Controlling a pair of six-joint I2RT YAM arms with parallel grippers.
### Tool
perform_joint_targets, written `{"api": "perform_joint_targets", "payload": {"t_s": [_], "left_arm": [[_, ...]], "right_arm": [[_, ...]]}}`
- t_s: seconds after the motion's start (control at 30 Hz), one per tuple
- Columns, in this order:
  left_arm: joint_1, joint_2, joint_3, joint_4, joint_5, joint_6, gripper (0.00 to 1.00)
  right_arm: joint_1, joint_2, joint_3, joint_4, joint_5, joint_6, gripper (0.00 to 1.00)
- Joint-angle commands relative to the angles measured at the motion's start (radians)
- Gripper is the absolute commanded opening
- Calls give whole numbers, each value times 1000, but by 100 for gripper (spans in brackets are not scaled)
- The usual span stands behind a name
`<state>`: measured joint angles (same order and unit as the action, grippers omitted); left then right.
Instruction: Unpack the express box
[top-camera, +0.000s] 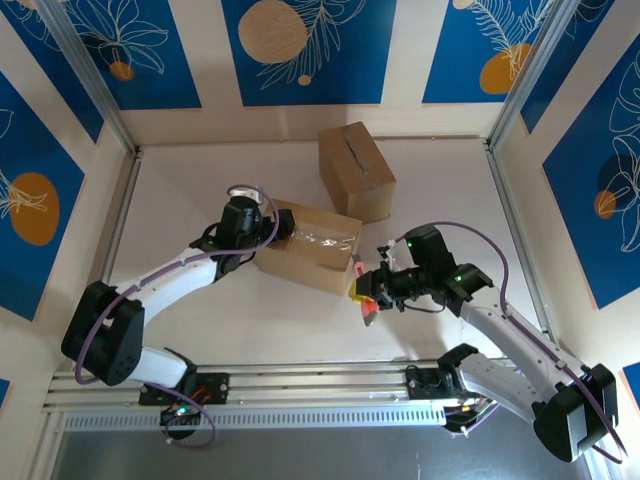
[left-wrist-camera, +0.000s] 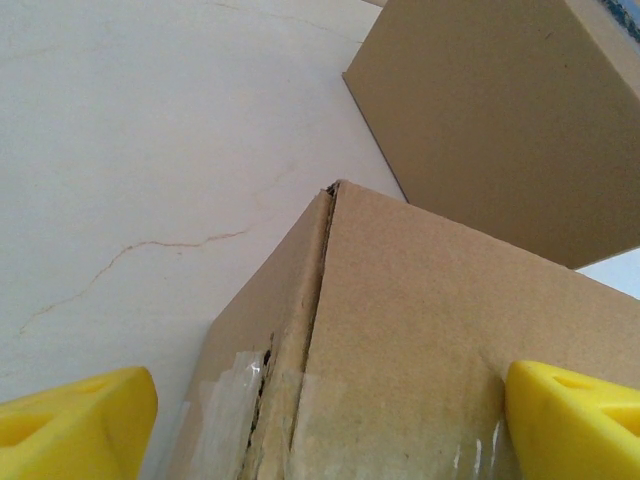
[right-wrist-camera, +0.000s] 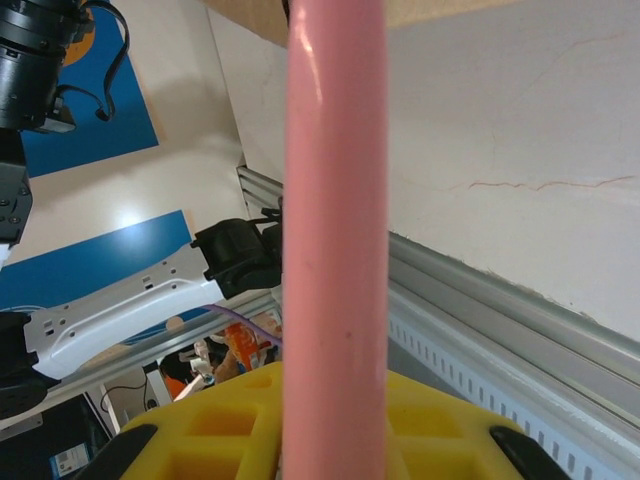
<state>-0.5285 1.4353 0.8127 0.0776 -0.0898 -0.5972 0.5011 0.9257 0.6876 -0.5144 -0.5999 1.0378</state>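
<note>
A flat brown cardboard box lies mid-table with clear tape across its top seam. Its far corner is close to a taller brown box.

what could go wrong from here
1. The left pincer stands open astride a corner of the taped box, not clamping it; a push from the pink tool may slide the box.
2. The right pincer grips that slim tool; it might twist under load.
3. The second box stands close behind and could get bumped.
</note>
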Motion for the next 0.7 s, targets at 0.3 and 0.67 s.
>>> {"api": "perform_joint_targets", "payload": {"t_s": [0.3,0.67], "left_arm": [[-18,122,-133,-445,8,-5,88],[-18,120,-132,-444,13,-2,88]], "right_arm": [[-28,-18,55,-38,0,-67,0],[-71,103,126,-57,-42,-152,0]]}}
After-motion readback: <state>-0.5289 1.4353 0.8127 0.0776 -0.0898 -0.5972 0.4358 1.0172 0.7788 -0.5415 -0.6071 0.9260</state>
